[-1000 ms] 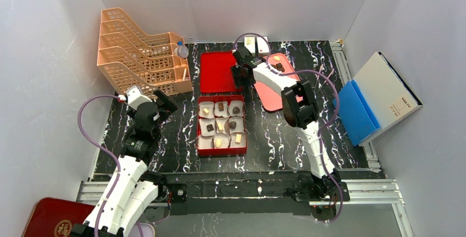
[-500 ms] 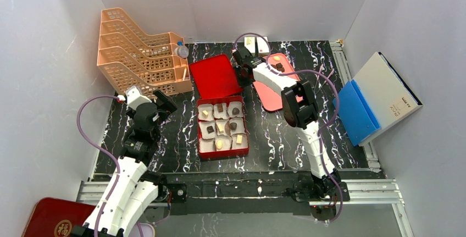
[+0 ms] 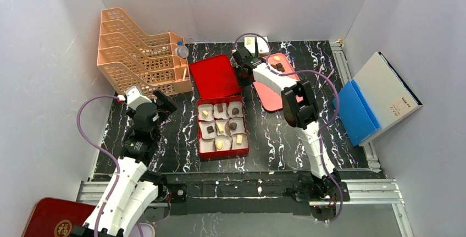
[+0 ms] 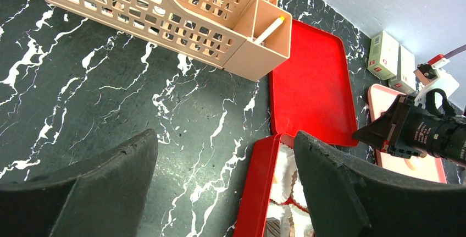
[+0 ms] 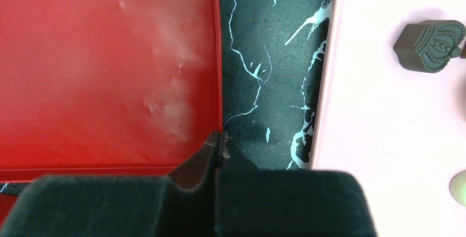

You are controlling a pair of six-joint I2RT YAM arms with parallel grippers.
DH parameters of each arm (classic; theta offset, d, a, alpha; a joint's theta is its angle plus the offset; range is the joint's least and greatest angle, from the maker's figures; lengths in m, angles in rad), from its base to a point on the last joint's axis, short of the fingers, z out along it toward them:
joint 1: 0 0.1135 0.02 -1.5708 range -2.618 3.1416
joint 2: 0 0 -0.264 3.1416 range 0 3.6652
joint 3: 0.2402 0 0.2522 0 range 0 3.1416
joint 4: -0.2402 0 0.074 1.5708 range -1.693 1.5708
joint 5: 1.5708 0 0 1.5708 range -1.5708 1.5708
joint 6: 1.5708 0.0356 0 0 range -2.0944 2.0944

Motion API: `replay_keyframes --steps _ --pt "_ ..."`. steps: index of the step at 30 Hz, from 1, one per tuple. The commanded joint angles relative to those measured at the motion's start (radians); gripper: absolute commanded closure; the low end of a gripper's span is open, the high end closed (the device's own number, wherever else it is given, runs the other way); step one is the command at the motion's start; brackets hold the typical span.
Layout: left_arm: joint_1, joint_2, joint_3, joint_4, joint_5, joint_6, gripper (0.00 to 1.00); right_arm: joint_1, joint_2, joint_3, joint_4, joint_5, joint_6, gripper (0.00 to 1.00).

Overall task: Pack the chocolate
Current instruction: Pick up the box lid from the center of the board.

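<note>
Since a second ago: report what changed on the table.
The right gripper closed on the right rim of the red lid and turned it: the lid now lies skewed, its far left corner swung left toward the rack. The left gripper stays open and hovering. The box of chocolates and the pink tray sit about where they were.

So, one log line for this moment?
right gripper shut on lid | left gripper open, above table | box uncovered | chocolate on tray
</note>
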Motion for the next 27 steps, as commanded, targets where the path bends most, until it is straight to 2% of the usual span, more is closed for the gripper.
replay_keyframes --steps 1,27 --pt "0.005 -0.014 -0.002 -0.002 -0.025 0.001 0.10 0.004 -0.027 0.025 -0.038 0.007 -0.008 0.99" --pt "0.005 -0.006 0.021 -0.023 0.023 0.006 0.12 -0.030 -0.077 0.158 0.027 0.087 0.007 0.99"
